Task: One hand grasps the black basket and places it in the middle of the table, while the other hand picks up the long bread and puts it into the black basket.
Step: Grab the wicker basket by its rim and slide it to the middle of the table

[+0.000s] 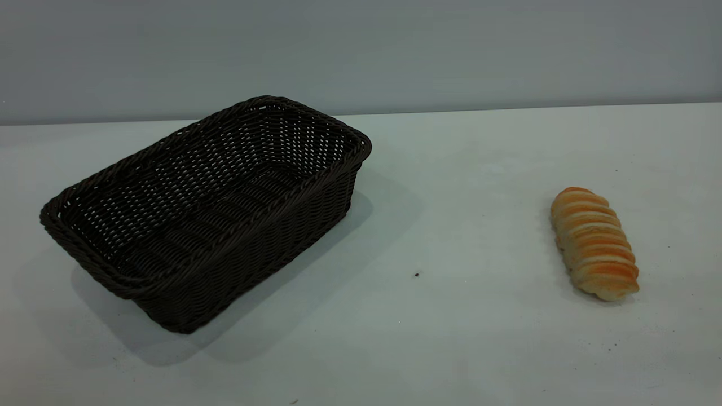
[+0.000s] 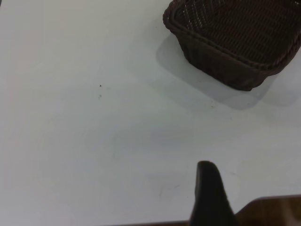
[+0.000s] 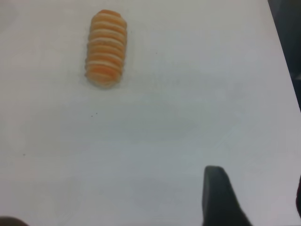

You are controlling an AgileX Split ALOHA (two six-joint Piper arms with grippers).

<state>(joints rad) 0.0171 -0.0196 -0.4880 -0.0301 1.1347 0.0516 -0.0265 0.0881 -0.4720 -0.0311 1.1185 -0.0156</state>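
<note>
The black basket (image 1: pixel 206 211) looks light and fairly stiff, a woven shell that should slide or lift without sagging; its braided rim is the natural place to pinch, probably on the long wall or the corner facing the centre of the table. The openwork sides could snag a fingertip. It is a large rectangle of dark brown-black wicker, empty, standing upright and skewed on the left half of the table (image 1: pixel 451 338), with one short end near and the other far.

The long bread (image 1: pixel 595 243) is likely light and a little soft, so a gentle squeeze across its narrow middle seems best. It is a small oblong loaf, golden-orange with pale crosswise ridges, lying ridged side up on the right, well apart from the basket.

Neither arm shows in the exterior view. The left wrist view shows only one dark fingertip, the right wrist view one and the edge of a second, above bare table; whether the left jaws are open or closed, I cannot tell
</note>
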